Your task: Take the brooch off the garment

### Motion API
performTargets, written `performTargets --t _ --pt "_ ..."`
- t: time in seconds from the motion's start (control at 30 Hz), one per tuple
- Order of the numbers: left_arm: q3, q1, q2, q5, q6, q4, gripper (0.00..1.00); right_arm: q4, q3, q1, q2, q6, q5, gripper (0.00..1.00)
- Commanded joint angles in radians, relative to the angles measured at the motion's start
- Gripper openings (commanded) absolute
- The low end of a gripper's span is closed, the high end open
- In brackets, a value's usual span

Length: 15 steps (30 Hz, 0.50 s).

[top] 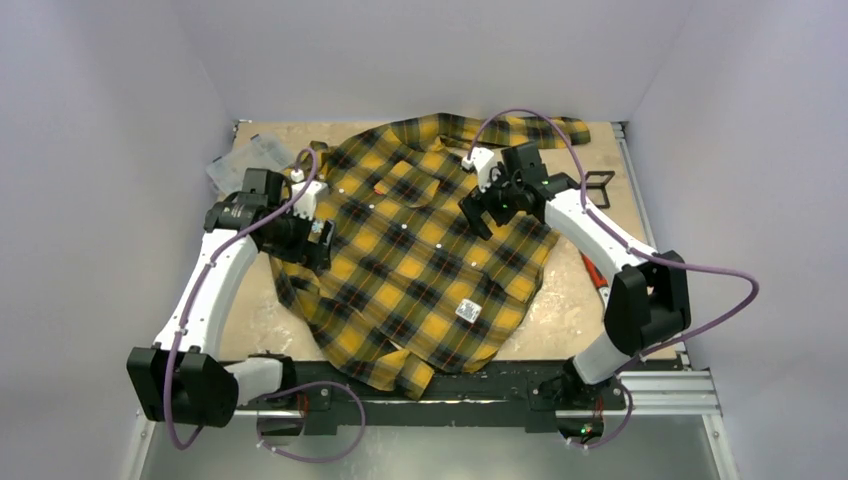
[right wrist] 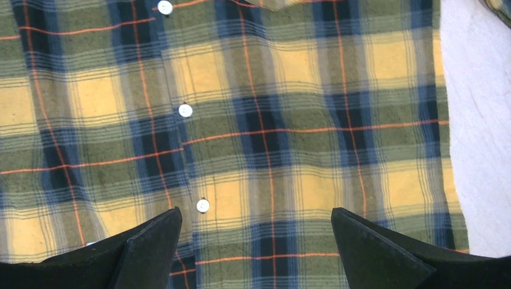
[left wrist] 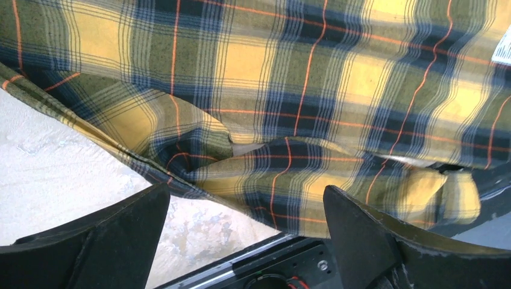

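- Plaid shirt (top: 420, 270) lies spread flat beneath both my claws, likely so its front can be searched.
- My left claw (left wrist: 246, 192) hangs open over the rumpled edge, perhaps to steady the cloth.
- My right claw (right wrist: 256, 214) is open too, with buttons (right wrist: 185, 110) ahead and to its left.
- I cannot pick out the brooch in any view.

We record a pale, scuffed board table (top: 570, 300). The garment (top: 420, 270) lies spread across its middle, collar to the far side, a sleeve lapping the black rail (top: 500, 385) at the near edge. Clear plastic (top: 240, 160) lies at the far left. A black wire frame (top: 598, 186) and a partly hidden red item (top: 592, 272) lie to the right.
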Motion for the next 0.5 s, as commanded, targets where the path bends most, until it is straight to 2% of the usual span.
performTargets --t 0.0,0.2,0.47 --pt "0.088 0.024 0.046 0.020 -0.114 0.033 1.00 0.049 0.010 0.073 0.016 -0.002 0.016 0.99" --pt "0.175 0.197 0.124 0.190 -0.223 0.022 1.00 0.056 0.073 0.234 0.130 -0.032 0.109 0.99" --pt "0.160 0.266 0.166 0.217 -0.261 0.043 1.00 0.084 0.206 0.380 0.334 -0.074 0.278 0.99"
